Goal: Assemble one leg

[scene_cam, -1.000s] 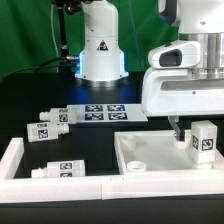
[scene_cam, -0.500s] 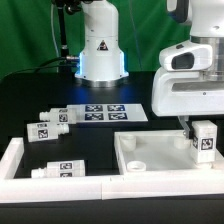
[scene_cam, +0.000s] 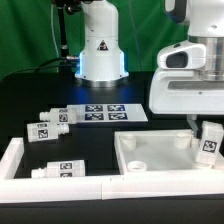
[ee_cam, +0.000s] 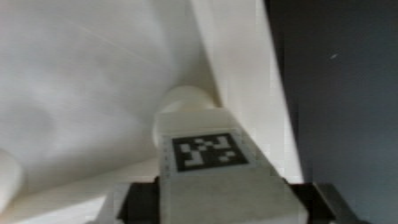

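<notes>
Only the wrist view shows the leg up close: tag facing the camera, clamped between the jaws of the gripper, tip over the white panel beside its raised rim. We can't tell if they touch.

Only the exterior view shows the first spare leg, second spare leg and third spare leg at its left, with the marker board far behind.

The table is black, the backdrop green.

The gripper hangs at the exterior view's right, holding the leg tilted at the panel's right edge.

Plain green backdrop, black tabletop, white raised border in front
</notes>
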Motion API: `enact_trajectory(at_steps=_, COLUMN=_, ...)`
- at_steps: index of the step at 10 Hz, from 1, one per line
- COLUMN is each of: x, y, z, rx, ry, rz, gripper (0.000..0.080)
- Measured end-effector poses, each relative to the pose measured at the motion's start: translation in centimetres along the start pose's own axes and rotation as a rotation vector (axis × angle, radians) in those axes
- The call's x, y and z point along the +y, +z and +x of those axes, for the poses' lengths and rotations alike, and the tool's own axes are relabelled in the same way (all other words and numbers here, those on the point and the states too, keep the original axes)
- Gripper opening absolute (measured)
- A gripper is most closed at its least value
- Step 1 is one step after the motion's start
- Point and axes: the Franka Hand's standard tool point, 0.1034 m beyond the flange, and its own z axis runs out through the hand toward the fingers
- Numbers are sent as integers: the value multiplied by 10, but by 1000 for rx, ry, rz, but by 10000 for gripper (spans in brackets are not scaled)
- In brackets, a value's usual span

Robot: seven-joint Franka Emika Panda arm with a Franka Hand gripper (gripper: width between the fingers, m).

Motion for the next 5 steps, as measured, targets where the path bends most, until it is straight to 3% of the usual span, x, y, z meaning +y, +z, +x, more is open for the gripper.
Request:
enact_trajectory(at_steps=2, x=2, y=2, z=-1, rx=6, ry=223, rz=-9, gripper=292)
enact_trajectory(at_steps=5, x=4, y=2, z=0, rx=8, ry=652, rz=22, gripper=290)
